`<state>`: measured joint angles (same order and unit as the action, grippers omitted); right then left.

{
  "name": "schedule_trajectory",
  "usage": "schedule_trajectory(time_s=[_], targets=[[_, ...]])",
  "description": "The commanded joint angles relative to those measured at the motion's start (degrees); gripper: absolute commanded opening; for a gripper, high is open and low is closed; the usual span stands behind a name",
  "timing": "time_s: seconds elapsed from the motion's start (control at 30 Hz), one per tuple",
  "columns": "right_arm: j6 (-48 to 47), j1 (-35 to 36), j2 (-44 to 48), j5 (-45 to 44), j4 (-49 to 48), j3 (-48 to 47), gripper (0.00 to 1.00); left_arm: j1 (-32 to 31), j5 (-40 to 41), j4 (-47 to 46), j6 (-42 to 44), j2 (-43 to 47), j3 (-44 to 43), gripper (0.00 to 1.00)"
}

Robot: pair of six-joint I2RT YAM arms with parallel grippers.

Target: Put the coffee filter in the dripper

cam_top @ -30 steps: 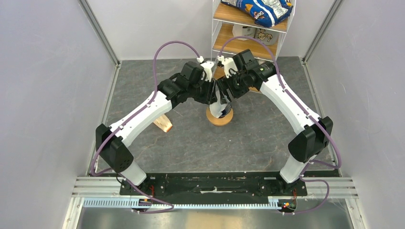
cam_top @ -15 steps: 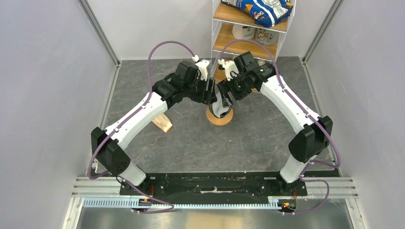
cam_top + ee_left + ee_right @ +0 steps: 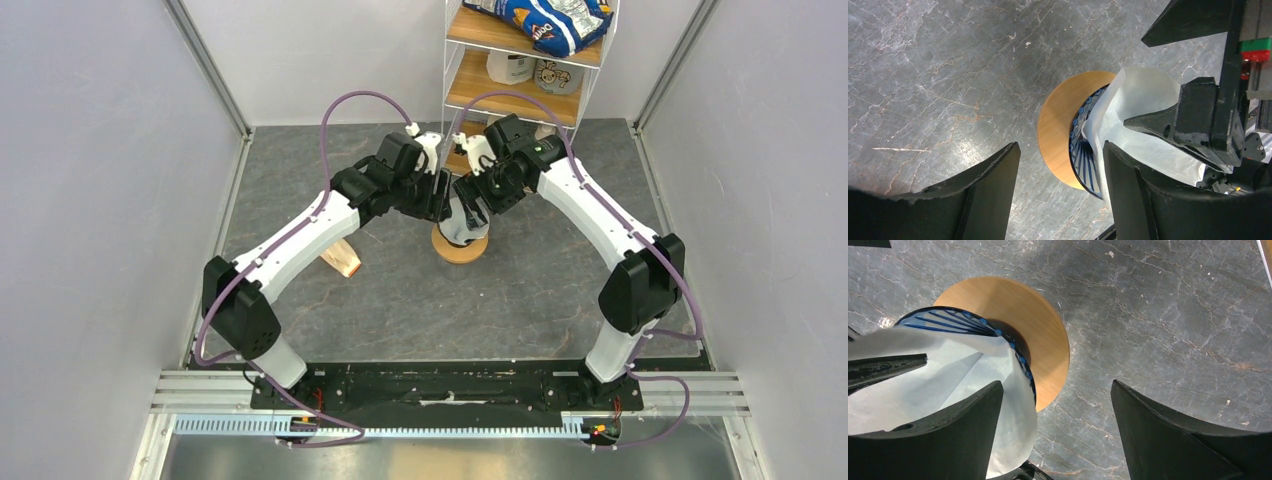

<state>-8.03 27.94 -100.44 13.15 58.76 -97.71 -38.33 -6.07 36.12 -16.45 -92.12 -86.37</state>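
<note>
Nearest you, toward the bench's left edge, lies the cream-and-tan paper stack (image 3: 342,258), well apart from the work. Further in, midway between the side edges and closer to the far edge, the wooden ring (image 3: 1058,120) carries the blue ribbed dripper (image 3: 973,322). The coffee filter (image 3: 1143,90) sits in its mouth, with the white rim standing above the blue one and slumping over one side, so judge it not fully seated. Your left pincer (image 3: 1060,150) is spread and pinching nothing, one finger just beside the paper. Your right pincer (image 3: 1057,385) is spread too, one finger over the filter's mouth. Treat the filter as light, limp and easily creased: take only its upper rim, gently, or press its inner wall down. The shelf unit (image 3: 530,60) stands at the far edge.
</note>
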Motion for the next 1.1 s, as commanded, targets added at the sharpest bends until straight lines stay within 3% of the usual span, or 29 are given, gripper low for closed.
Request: schedule_trajectory(time_s=[0.0,1.07], targets=[[-1.9,-0.2,-0.9,-0.8,-0.8,-0.5,0.87,0.3,2.2,-1.1,1.0,-0.4,-0.1,0.70],[-5.2,-1.0,0.1,-0.4,-1.8,3.4,0.89,3.2,-0.2,-3.1,1.8,-0.5,3.9,0.70]])
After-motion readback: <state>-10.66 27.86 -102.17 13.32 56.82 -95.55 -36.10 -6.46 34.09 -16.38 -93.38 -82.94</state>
